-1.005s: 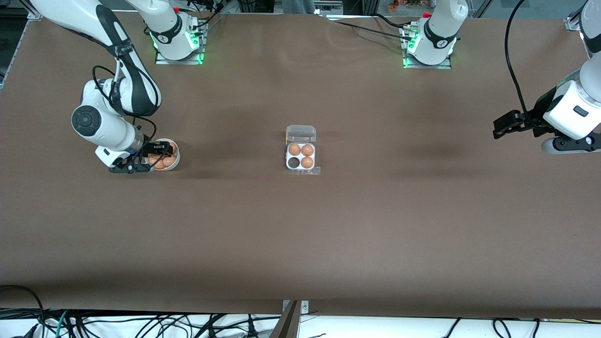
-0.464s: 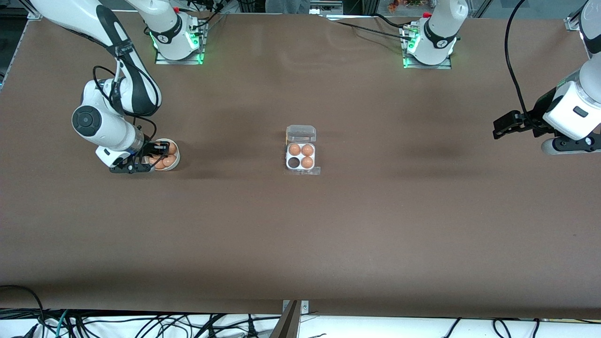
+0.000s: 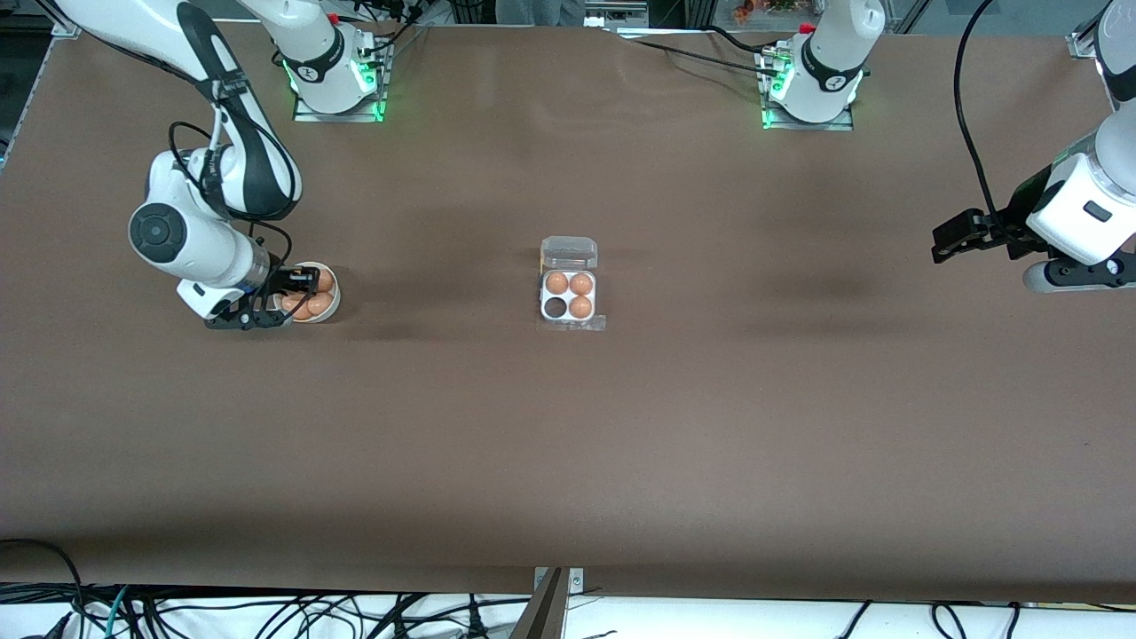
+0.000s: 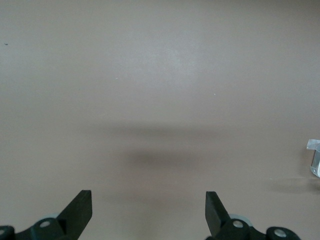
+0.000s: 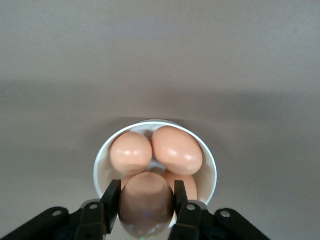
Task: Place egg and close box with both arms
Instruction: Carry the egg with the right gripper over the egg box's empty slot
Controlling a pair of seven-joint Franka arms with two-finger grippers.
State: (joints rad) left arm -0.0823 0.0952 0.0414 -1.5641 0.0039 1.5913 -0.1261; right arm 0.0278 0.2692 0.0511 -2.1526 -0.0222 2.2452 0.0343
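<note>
Fingers of the right gripper (image 5: 146,210) clamp the egg (image 5: 146,202) in the white bowl (image 3: 312,304). Left gripper (image 3: 948,240) waits over bare surface (image 3: 568,461), fingers spread wide, empty. The box (image 3: 568,295) sits mid-surface, lid open, one cell empty.

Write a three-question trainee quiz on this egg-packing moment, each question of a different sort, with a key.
1. True or false: the right hand is shut on an egg over the white bowl.
2. How many cells of the box are empty? A) none B) one C) two
3. Fill in: the box's lid is ____.

Key:
1. True.
2. B; three cells hold eggs, and the empty one is nearer the front camera, toward the right arm's end.
3. Open. The left hand waits open over bare table.
</note>
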